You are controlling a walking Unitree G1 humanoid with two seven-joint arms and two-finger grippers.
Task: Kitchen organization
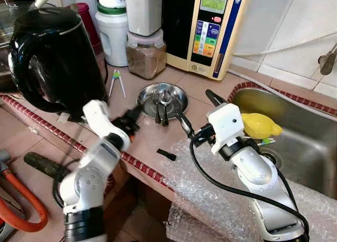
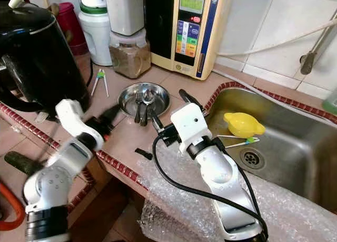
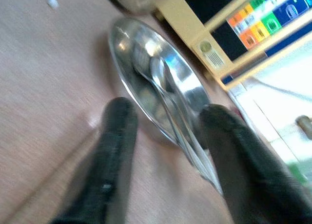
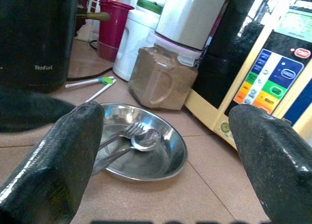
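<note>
While both arms are reaching over the tan tiled counter beside the steel sink, a shiny round steel dish is sitting there holding a fork and spoon. Left gripper is hovering wide at its rim, right gripper is spread wide just beside it, and crinkly bubble wrap is draping the edge.

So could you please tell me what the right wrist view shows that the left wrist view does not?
The right wrist view alone takes in the black kettle and the red cup on the counter. The left wrist view alone shows the white wall tiles past the water machine. Both share the steel dish holding a fork and spoon, the water machine's coloured buttons, and an open claw aimed at the dish.
</note>
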